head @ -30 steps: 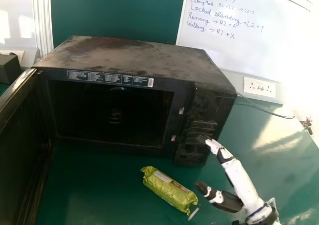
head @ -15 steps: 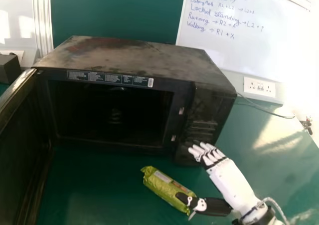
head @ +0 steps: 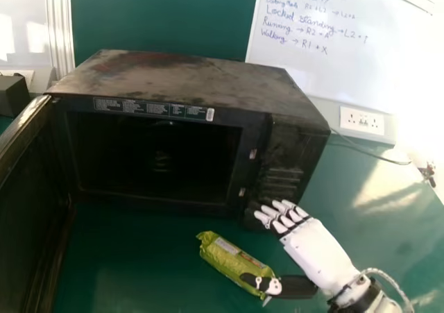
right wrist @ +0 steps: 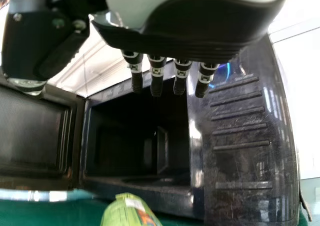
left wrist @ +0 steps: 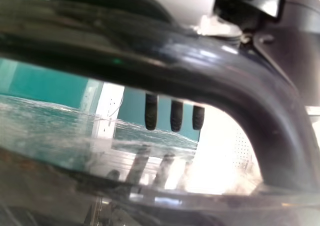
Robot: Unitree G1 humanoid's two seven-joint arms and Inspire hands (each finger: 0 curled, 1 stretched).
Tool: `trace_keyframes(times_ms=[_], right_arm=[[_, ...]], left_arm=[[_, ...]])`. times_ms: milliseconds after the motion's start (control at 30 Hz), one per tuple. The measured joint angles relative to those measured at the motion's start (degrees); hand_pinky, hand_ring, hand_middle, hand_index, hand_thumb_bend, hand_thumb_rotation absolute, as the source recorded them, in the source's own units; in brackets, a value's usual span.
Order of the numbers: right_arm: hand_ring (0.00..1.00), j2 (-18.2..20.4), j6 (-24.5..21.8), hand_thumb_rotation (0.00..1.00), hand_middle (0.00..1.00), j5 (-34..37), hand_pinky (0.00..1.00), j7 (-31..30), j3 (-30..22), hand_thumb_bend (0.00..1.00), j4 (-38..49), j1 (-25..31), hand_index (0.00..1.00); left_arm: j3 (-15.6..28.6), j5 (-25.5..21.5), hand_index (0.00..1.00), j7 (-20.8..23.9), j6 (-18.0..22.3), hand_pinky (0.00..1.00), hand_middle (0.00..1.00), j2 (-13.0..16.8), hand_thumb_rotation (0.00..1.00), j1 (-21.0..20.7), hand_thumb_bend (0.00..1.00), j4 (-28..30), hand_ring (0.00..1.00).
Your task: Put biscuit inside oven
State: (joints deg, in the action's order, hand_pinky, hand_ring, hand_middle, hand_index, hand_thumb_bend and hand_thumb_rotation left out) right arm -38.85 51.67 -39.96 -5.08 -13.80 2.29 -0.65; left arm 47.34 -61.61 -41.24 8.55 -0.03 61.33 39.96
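Observation:
My right hand (head: 313,249) is right of the green biscuit packet (head: 232,261), fingers extended toward the oven's control side and dark thumb overlapping the packet's near right end; contact is unclear. The packet lies on the table before the black oven (head: 208,87), whose cavity is dark and door (head: 31,188) stands open at left. In the right wrist view, the right hand (right wrist: 200,28) has straight fingers before the oven (right wrist: 240,161), with the packet (right wrist: 127,213) at the bottom edge. The left wrist view has my left hand's straight fingers (left wrist: 151,113) behind a glossy dark curved bar (left wrist: 200,60) that hides part of them.
The green table (head: 374,216) extends right of the oven. A cable (head: 371,158) runs near a wall socket (head: 362,121), below a whiteboard (head: 333,63). A dark box (head: 12,96) stands at the far left.
My right hand has turned, bringing the back of the hand and spread fingers into sight. Its thumb has moved left across the packet's near end. The packet and oven have stayed put.

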Motion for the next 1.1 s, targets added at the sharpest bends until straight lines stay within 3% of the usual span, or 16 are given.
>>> trace_keyframes(times_ms=[67, 467, 667, 867, 1100], right_arm=[[1.0, -0.4, -1.99, 0.96, 1.0, -0.76, 1.0, -0.36, 0.55, 0.87, 1.69, 0.0, 1.0], [1.0, -3.98, -10.86, 0.98, 1.0, -0.74, 1.0, -5.51, 5.47, 0.89, 6.0, -1.93, 1.0], [1.0, -4.27, -15.78, 0.96, 1.0, -2.15, 1.0, -7.95, 8.11, 0.9, 8.14, -2.97, 1.0], [1.0, -4.23, -22.55, 0.97, 1.0, -2.67, 1.0, -11.99, 10.62, 0.89, 10.67, -3.63, 1.0], [1.0, -3.93, -29.85, 0.97, 1.0, -4.28, 1.0, -15.98, 13.2, 0.9, 12.99, -4.67, 1.0]], left_arm=[[0.01, -0.29, 0.76, -0.03, -0.01, 0.71, 0.77, 0.06, 0.64, 0.03, 1.0, -0.07, 0.71], [0.2, -2.07, 0.79, 0.66, -0.24, 0.61, 0.76, 0.3, 0.64, 0.21, 1.0, -0.18, 0.67], [0.38, -2.13, 0.79, 0.44, -0.25, 0.6, 0.79, 0.39, 0.63, 0.23, 1.0, -0.44, 0.68], [0.56, -2.22, 0.81, 0.3, -0.25, 0.61, 0.81, 0.5, 0.7, 0.28, 1.0, -1.18, 0.67], [0.57, -2.52, 0.82, 0.47, -0.25, 0.62, 0.83, 0.22, 0.71, 0.69, 1.0, -0.94, 0.68]])
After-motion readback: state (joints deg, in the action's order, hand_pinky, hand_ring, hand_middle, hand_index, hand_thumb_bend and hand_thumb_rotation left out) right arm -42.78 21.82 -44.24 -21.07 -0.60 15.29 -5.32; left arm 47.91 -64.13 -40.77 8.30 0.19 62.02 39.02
